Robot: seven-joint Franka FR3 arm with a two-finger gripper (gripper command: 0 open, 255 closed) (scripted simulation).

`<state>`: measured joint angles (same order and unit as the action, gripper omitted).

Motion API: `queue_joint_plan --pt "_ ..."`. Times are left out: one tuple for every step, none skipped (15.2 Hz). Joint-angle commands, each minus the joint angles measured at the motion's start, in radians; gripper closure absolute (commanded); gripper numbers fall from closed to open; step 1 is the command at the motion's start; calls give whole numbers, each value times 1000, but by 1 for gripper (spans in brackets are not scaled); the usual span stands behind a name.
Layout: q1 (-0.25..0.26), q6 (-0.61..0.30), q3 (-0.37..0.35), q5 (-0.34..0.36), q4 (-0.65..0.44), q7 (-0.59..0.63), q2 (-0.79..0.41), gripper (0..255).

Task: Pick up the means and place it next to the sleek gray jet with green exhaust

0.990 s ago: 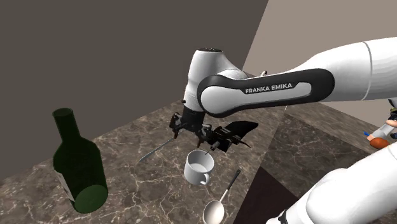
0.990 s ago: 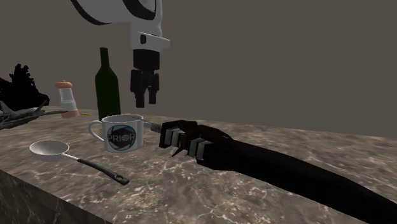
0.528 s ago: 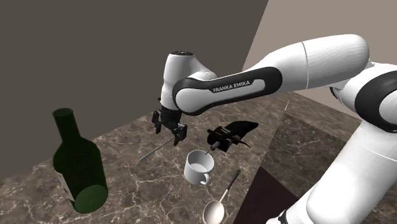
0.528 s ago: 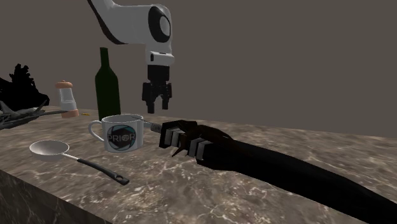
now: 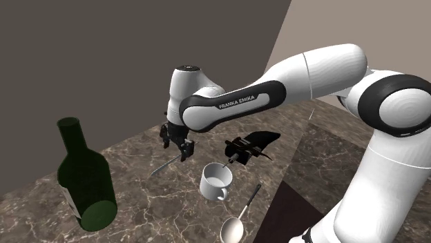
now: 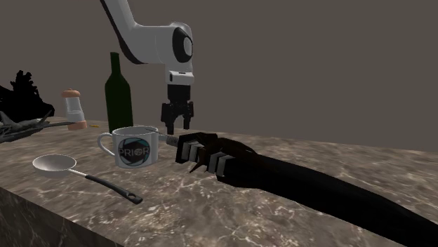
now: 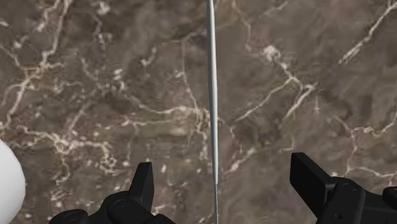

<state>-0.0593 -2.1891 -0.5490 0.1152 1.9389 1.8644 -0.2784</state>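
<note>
A thin grey knife-like utensil (image 5: 166, 166) lies flat on the brown marble counter (image 5: 148, 200), beyond the white mug (image 5: 216, 181). In the wrist view it is a narrow grey strip (image 7: 212, 95) that runs straight out from between the fingers. My black gripper (image 5: 177, 143) hangs open just above it, one finger on each side (image 7: 222, 191), touching nothing. The dark object (image 5: 250, 146) rests on the counter to the shoulder view's right of the gripper. In the second exterior view the dark object is large in the foreground, with the gripper (image 6: 177, 124) behind it.
A dark green bottle (image 5: 84, 181) stands at the shoulder view's left. A metal spoon (image 5: 238, 217) lies near the counter's front edge, close to the mug (image 6: 133, 147). Far back in the second exterior view stands a small shaker (image 6: 73, 109).
The arm has swung toward the shoulder view's left and come down, from above the dark object and mug to just over the thin utensil. The fingers stay apart.
</note>
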Motion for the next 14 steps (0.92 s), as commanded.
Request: queue_joint_plan --pt "5 -33 4 13 18 10 -17 0" --pt "5 -33 4 12 18 10 -17 0" --pt "5 -33 4 12 18 10 -17 0" --pt "5 -33 4 12 18 10 -17 0" --pt "5 -33 4 12 18 10 -17 0" --pt "5 -33 4 12 18 10 -17 0" --pt "5 -33 4 12 18 10 -17 0" --pt "5 -33 4 12 18 10 -17 0" --pt "5 -33 4 12 18 10 -17 0" --pt "5 -33 4 12 18 10 -17 255" --pt "5 -33 4 12 18 10 -17 255" --pt "5 -33 4 12 18 10 -17 255" --pt "5 -33 4 12 18 10 -17 255" --pt "5 -33 4 12 18 10 -17 255"
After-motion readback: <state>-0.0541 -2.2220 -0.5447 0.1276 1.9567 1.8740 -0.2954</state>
